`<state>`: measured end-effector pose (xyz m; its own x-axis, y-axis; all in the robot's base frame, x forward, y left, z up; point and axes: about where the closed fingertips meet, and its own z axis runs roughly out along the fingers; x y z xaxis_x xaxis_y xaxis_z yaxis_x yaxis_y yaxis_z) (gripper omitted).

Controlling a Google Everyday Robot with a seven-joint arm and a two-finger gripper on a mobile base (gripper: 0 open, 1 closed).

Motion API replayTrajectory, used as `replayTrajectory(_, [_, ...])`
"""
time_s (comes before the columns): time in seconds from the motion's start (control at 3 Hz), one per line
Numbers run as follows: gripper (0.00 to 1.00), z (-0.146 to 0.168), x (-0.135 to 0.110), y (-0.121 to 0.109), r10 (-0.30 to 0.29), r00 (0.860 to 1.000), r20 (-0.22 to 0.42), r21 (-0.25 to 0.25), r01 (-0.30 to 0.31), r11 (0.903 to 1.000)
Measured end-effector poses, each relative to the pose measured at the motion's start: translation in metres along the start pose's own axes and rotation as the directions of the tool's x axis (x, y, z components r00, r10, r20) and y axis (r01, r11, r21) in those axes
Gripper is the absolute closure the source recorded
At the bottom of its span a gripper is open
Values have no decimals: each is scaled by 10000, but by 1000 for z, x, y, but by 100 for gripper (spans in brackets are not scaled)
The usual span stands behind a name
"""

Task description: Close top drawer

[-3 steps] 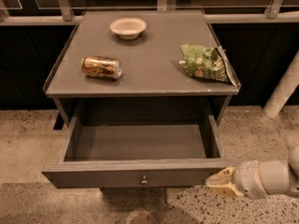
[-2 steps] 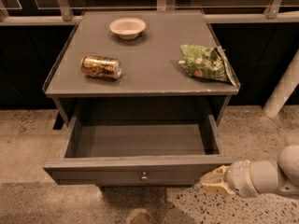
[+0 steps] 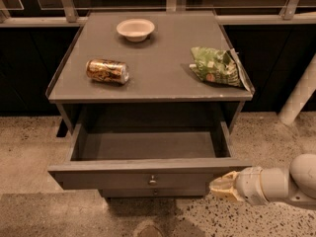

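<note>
The top drawer (image 3: 133, 179) is grey, pulled far out of the grey cabinet, and its inside looks empty. Its front panel has a small round metal knob (image 3: 152, 180) at the centre. My gripper (image 3: 222, 186) reaches in from the lower right at the end of a white arm. Its pale tip sits at the right end of the drawer front, at about the panel's height, touching or nearly touching it.
On the cabinet top (image 3: 148, 78) lie a white bowl (image 3: 135, 29) at the back, a tipped can (image 3: 107, 71) at the left and a green chip bag (image 3: 218, 66) at the right. A white post (image 3: 297, 95) stands at the right. A lower drawer knob (image 3: 153, 192) shows beneath.
My gripper has moved left, from beside the drawer's right corner to against the right end of its front. The drawer has been pushed in a little.
</note>
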<state>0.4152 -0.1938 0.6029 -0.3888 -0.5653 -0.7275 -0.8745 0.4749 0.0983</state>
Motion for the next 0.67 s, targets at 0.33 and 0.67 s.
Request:
replayTrajectory(0.33, [100,7,-12,-18,-280,9996,60,630,276,9976])
replayTrajectory(0.67, [100,7,-11,-17,-280,9996,60,630,276,9976])
